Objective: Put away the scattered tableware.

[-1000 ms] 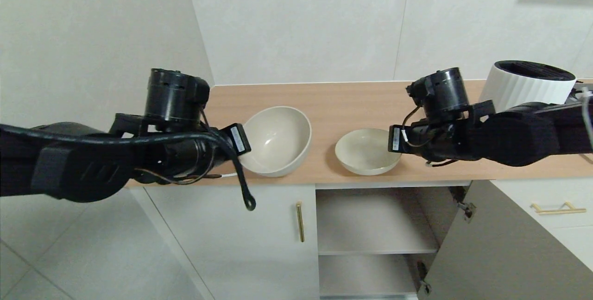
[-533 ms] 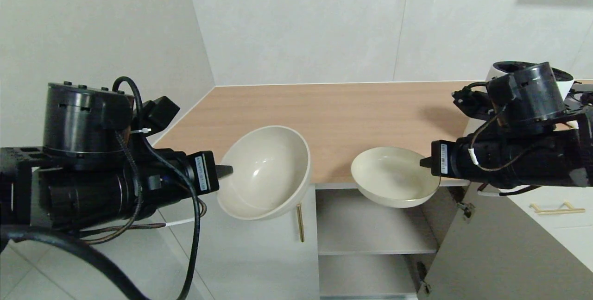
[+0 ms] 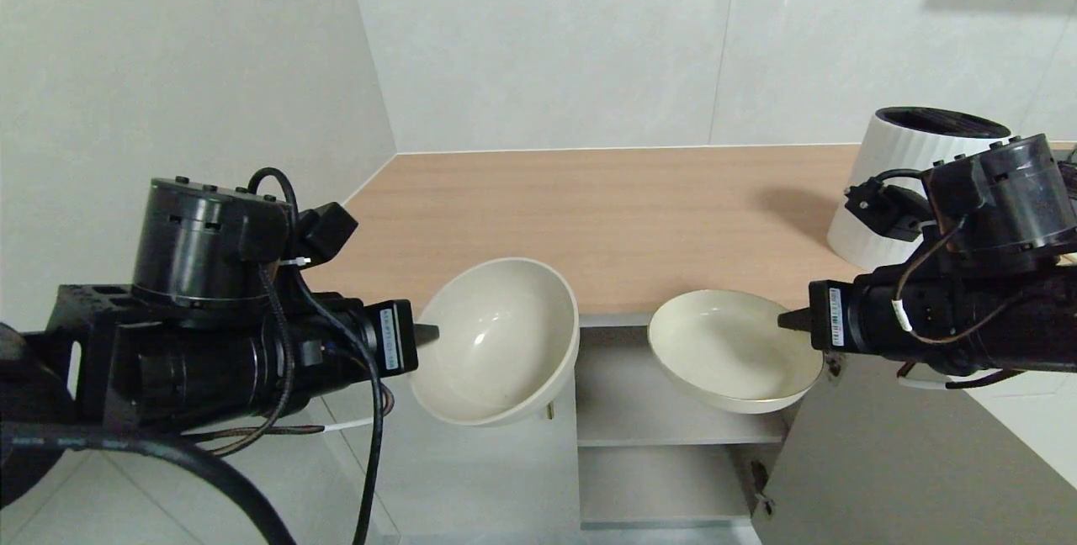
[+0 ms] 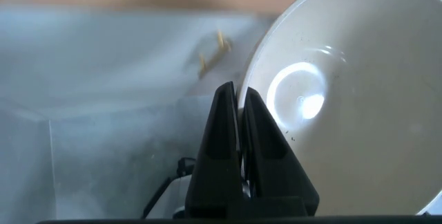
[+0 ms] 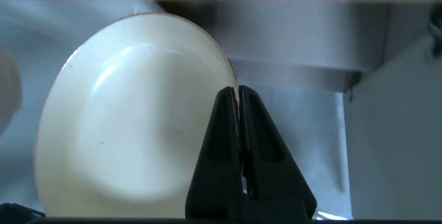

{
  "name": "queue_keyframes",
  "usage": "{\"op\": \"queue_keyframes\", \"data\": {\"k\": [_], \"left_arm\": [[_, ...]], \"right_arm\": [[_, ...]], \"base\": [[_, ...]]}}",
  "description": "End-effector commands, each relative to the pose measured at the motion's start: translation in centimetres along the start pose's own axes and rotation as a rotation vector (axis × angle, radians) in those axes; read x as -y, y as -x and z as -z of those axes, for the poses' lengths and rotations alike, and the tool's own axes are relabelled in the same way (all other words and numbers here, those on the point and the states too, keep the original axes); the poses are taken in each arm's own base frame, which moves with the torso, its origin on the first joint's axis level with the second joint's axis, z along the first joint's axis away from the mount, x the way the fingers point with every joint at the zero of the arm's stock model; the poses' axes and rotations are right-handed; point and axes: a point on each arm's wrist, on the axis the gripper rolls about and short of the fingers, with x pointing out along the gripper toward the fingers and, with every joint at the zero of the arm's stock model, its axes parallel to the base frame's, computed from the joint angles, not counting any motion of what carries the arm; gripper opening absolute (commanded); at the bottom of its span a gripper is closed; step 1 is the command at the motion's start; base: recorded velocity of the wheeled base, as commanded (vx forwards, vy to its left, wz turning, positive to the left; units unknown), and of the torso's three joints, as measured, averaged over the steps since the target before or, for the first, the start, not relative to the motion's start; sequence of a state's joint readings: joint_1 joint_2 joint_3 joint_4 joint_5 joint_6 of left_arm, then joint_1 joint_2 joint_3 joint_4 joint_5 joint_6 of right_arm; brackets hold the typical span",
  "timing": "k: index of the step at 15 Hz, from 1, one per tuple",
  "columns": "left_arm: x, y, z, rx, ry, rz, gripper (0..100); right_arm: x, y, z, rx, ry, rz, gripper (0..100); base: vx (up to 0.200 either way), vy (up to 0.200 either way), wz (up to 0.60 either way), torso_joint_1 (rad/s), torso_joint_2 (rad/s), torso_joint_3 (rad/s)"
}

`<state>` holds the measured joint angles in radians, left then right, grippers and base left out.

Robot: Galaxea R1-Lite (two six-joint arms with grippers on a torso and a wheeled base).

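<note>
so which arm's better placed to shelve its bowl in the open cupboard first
Right, probably. The right pincer grips the shallow bowl by its rim just before the open cupboard shelf; the left pincer holds the deep bowl aside, before the closed door.

A light-brown wood-grain countertop (image 3: 606,209) fills the room's corner. Walls of large glossy off-white tiles (image 3: 547,40) rise behind it and to its left. Below its front edge is a white cabinet with a closed door (image 3: 496,478), white inner shelves (image 3: 673,436), and a pale door swung open (image 3: 892,461) at the right. A white ribbed round container (image 3: 892,166) stands on the countertop's right end.
</note>
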<state>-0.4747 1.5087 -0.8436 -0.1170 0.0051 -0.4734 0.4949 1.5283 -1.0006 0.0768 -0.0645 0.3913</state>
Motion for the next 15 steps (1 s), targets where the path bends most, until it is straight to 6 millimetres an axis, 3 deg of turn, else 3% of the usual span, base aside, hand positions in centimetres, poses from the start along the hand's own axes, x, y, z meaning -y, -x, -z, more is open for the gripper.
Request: {"op": "queue_keyframes", "data": {"k": [1, 7, 15], "left_arm": [[-0.1, -0.8, 0.2, -0.019, -0.001, -0.013, 0], [-0.2, -1.1, 0.4, -0.029, 0.000, -0.017, 0], [0.3, -1.3, 0.9, -0.048, -0.013, -0.005, 0]], "right_arm": [[0.1, -0.5, 0.1, -0.007, -0.002, 0.008, 0], [0.4, -1.9, 0.2, -0.026, -0.006, 0.032, 0], [0.5, -2.2, 0.1, -0.018, -0.010, 0.038, 0]], "base": [[0.000, 0.000, 0.00, 0.000, 0.00, 0.000], [0.000, 0.000, 0.00, 0.000, 0.00, 0.000], [0.000, 0.000, 0.00, -0.033, 0.08, 0.043]]}}
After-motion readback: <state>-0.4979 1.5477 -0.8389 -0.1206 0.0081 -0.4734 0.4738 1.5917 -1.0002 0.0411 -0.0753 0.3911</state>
